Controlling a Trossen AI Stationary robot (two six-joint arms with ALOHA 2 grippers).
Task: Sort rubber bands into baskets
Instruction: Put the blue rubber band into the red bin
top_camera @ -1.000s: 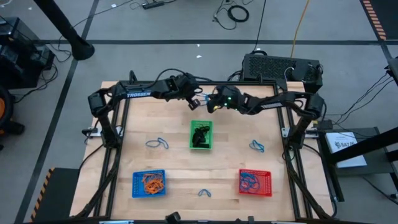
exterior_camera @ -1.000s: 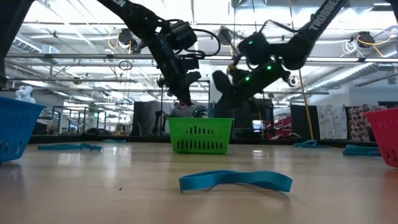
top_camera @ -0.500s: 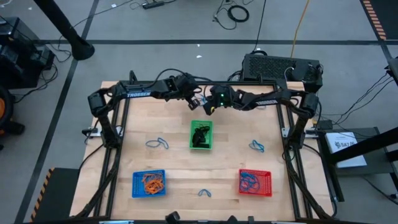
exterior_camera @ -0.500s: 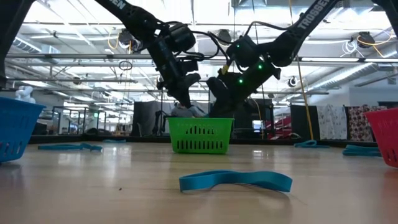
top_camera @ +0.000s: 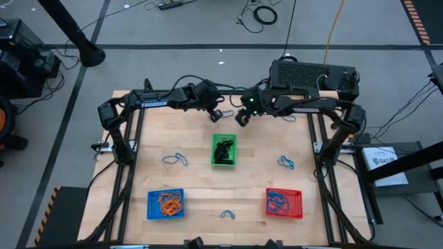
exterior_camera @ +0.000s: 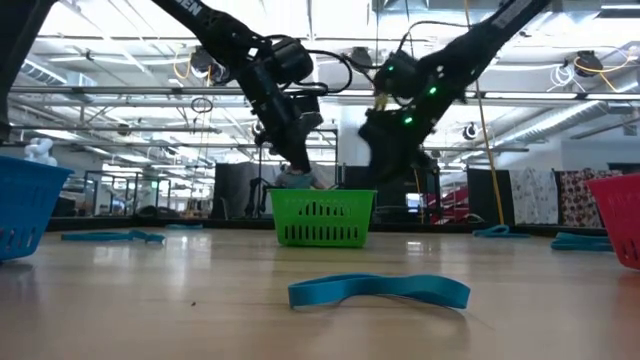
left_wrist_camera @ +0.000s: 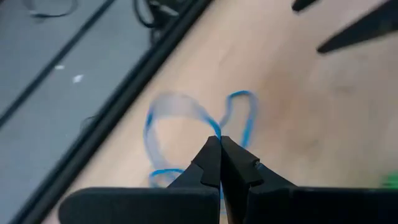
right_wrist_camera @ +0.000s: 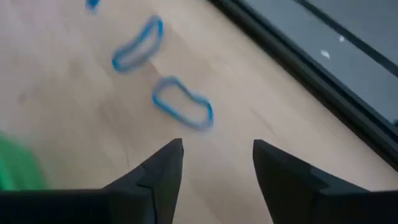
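Grey floor with cables surrounds a pale wooden table [top_camera: 194, 176] boxed in by a black frame. Three baskets stand on it: a green basket [top_camera: 223, 150] in the middle, long axis running toward the far edge, holding a dark tangle whose band count cannot be made out; a blue basket [top_camera: 165, 203] near the left front, lying crosswise, with a heap of orange bands [top_camera: 168, 202]; and a red basket [top_camera: 284, 203] near the right front with blue bands [top_camera: 277, 203] inside. In the low view both front baskets are cut off by the picture's sides.

Loose blue rubber bands lie on the wood: one left of the green basket [top_camera: 175, 160], one to its right [top_camera: 285, 162], one at the front [top_camera: 228, 214], stretched crosswise.

Both arms hang above the table's far edge. The left gripper [left_wrist_camera: 219, 149] is pinched together on a blue rubber band. The right gripper [right_wrist_camera: 216, 157] stands wide apart with nothing between its fingers.
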